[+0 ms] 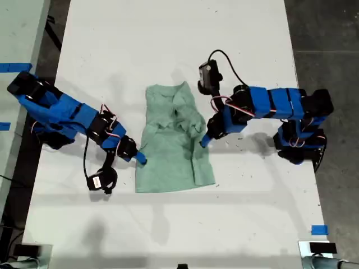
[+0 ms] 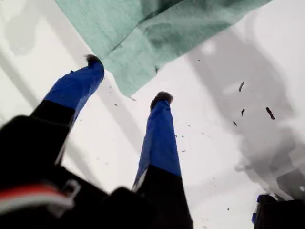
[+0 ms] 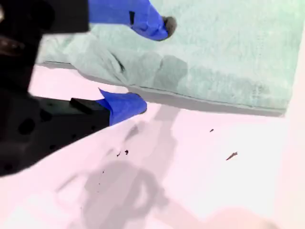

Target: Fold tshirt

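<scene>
Because a fold calls for both sides of the cloth to be taken at once, an arm is set at each long edge of the tshirt [image 1: 168, 151], which is laid about the middle of the desk [image 1: 168, 45], well in from every edge.

At the exterior view's left, my second gripper [image 1: 140, 158] is brought to the straight side hem. In the second wrist view its jaws are seen spread, one above the cloth and one over bare desk, so that the hem is straddled and nothing is pinched. This placing is judged to be a readiness to close on that edge.

Toward the exterior view's right, the garment is bunched and doubled over. My first gripper [image 1: 205, 140] is pointed at that rumpled side. In the first wrist view its jaws are also parted, with a layered corner of cloth lying just beyond the tips and not gripped.

Much cannot be settled. Neck and sleeves cannot be told apart within the crumpled part, and the number of layers there is not shown. Whether either tip is touching cloth cannot be told. The near end of the desk is cut off in the exterior view, and a dark blue shape at the edge of the first wrist view cannot be identified.
</scene>
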